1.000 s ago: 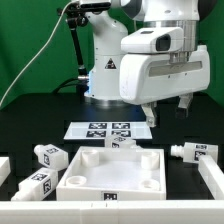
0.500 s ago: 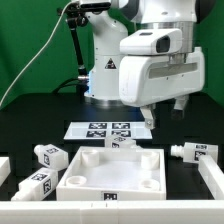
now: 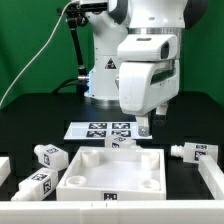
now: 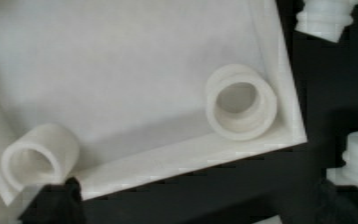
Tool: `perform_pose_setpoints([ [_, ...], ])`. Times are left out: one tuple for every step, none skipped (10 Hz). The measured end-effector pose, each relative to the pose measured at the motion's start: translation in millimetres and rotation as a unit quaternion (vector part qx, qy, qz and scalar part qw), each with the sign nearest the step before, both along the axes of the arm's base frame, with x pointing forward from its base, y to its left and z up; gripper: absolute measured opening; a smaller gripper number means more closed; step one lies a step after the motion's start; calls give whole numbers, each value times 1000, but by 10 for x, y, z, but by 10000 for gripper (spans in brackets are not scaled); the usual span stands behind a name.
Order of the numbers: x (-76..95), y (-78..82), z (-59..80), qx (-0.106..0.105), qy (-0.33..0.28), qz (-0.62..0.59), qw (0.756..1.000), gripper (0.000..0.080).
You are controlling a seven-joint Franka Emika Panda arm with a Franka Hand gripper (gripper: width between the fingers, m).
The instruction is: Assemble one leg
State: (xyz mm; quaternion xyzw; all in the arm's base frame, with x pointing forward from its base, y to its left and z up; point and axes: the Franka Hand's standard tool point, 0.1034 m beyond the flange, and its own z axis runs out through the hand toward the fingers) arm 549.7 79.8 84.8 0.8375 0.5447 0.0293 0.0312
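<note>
The white square panel [image 3: 113, 172] lies on the black table in front of the arm; it fills the wrist view [image 4: 123, 80], with two round corner sockets [image 4: 238, 100] showing. Several short white legs with tags lie around it: two at the exterior view's left [image 3: 48, 154], [image 3: 37, 183], one at the right [image 3: 195, 152], one behind the panel [image 3: 119, 143]. A leg end shows in the wrist view [image 4: 355, 160]. My gripper [image 3: 144, 127] hangs above the panel's far right corner, open and empty; it also shows in the wrist view [image 4: 197, 212].
The marker board [image 3: 102, 130] lies behind the panel, below the robot base. White blocks sit at the table's left edge [image 3: 4, 165] and front right [image 3: 212, 178].
The hand has turned about its own axis and shifted toward the exterior view's left, over the panel's far right corner. The parts on the table have not moved.
</note>
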Motion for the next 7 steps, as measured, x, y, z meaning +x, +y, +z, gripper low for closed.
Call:
perform_pose_setpoints([
  [-1,-1,-1,0,0,0,1000,650],
  [26,-37,-13,-2,-14,44,999,650],
  [1,-144,-68,-3,-33,92,995,650],
  [-43,-235,-107,-9,-24,122,992,650],
  [-31,-311,-115,-18,-17,178,984,650],
  [-17,-325,-119,-22,-15,201,979,650],
  [-24,-306,-123,-20,-15,186,982,650],
])
